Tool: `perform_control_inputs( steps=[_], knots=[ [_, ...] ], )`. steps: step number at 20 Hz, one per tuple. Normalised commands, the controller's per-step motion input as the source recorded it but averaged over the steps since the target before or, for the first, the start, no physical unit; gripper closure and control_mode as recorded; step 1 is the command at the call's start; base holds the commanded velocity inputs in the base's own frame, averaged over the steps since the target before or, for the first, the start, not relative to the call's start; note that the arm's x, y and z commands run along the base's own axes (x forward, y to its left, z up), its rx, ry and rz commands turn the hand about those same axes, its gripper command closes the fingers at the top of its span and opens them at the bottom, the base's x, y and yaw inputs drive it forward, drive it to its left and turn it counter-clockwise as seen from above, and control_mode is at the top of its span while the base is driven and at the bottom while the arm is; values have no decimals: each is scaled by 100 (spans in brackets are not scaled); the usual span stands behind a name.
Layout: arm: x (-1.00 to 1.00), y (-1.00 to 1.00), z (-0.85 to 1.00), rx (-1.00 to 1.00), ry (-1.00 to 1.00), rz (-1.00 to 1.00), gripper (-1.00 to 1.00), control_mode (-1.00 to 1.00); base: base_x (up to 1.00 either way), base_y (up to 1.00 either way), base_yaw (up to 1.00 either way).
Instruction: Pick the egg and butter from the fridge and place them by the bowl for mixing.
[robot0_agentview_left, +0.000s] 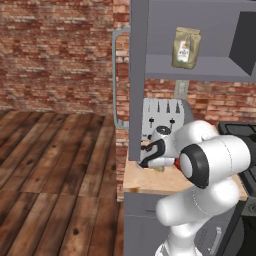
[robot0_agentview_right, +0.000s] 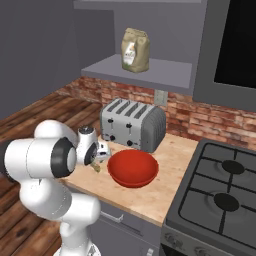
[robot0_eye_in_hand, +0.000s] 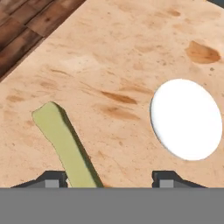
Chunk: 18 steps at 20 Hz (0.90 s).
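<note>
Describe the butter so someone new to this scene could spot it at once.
Start at the light wooden countertop in the hand view. On it, left of the plain white oval egg, lies the thin pale yellowish-green butter stick, running down between the gripper fingertips. Its long flat shape and greenish tint set it apart from the round white egg.

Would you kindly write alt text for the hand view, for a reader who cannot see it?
A pale yellowish-green butter stick and a white egg lie apart on a light wooden counter, the butter between the open gripper's dark fingertips. Dark wood floor shows beyond the counter's edge.
</note>
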Motion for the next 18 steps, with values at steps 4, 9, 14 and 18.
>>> perform_control_inputs(
  steps=[4,9,14,18],
  knots=[
    [-4,-23,20,0,0,-12,-100,-100,0,0,0],
    [-9,-8,29,0,0,-12,-100,-100,0,0,0],
    [-8,0,36,0,0,-8,-100,-100,0,0,0],
    [-18,-1,36,0,0,-10,-100,-100,0,0,0]
  ],
)
